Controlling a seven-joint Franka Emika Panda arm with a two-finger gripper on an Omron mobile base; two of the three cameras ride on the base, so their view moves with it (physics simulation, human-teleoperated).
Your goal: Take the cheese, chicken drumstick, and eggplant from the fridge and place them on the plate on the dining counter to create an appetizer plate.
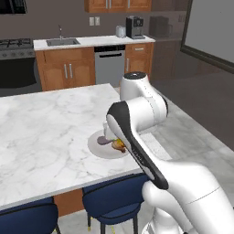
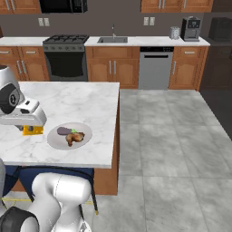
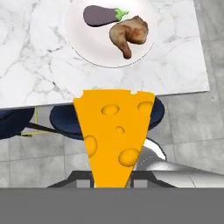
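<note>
My gripper (image 2: 30, 126) is shut on the cheese (image 3: 114, 131), a yellow-orange wedge with holes that sits between the fingertips in the hand view. The cheese (image 2: 34, 131) hangs well above the dining counter (image 2: 77, 99), left of the plate (image 2: 56, 138) in the right base view. On the plate (image 3: 94, 46) lie the dark purple eggplant (image 3: 99, 15) and the brown chicken drumstick (image 3: 129, 34), side by side. The left base view shows the plate (image 1: 101, 152) with the eggplant (image 1: 104, 140) and drumstick (image 1: 119, 145), partly behind my arm. The fridge is out of view.
Blue stools (image 1: 112, 201) stand under the counter's near edge. Grey tiled floor (image 2: 172, 136) opens to the right of the island. The wall counter with sink (image 2: 112, 40), stove (image 2: 65, 43) and dishwasher (image 2: 155, 68) runs along the back.
</note>
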